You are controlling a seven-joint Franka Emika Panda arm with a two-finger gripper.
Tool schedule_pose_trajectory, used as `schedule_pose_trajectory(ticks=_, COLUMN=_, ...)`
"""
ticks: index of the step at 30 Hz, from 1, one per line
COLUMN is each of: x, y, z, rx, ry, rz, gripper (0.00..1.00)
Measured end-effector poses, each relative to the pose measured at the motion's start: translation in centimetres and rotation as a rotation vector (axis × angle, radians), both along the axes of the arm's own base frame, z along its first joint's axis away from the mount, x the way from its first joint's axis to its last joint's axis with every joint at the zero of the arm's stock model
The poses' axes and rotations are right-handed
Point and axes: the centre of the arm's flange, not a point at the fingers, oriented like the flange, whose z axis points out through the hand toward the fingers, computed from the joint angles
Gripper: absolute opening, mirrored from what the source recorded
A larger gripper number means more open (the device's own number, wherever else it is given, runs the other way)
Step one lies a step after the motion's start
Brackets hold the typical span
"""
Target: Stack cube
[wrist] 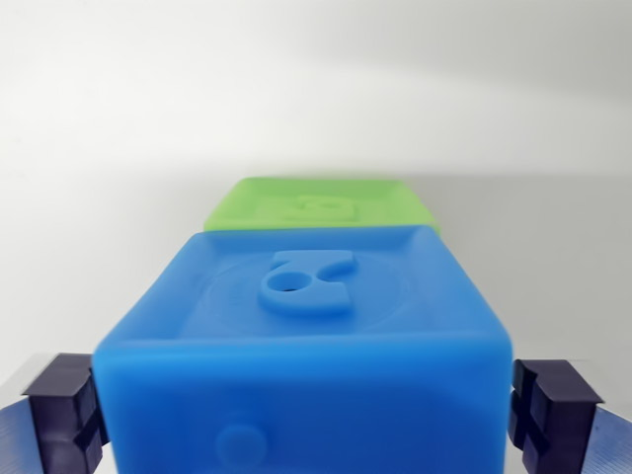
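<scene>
A blue cube (306, 346) with a raised figure on its side face fills the lower middle of the wrist view. My gripper (308, 410) has its dark pads (64, 405) pressed against the cube's left and right sides, so it is shut on the cube. Just beneath the blue cube lies a green cube (321, 205), of which only a side face with an embossed shape shows. The blue cube hides the green one's top, so whether the two touch cannot be told.
A plain white-grey surface (316, 89) stretches beyond and around the cubes, with a soft shadow band across it.
</scene>
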Motion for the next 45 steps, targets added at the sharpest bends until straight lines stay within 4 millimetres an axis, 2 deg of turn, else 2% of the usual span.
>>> schedule_pose_trajectory(ticks=19, x=0.1, y=0.0, z=0.6, rx=-0.001, ry=-0.002, rz=0.0, gripper=1.0)
schedule_pose_trajectory(ticks=31, x=0.1, y=0.0, z=3.5, rx=-0.002, ry=-0.003, rz=0.0, gripper=1.0)
schedule_pose_trajectory(ticks=45, x=0.1, y=0.0, z=8.6, rx=-0.005, ry=-0.005, rz=0.0, gripper=1.0)
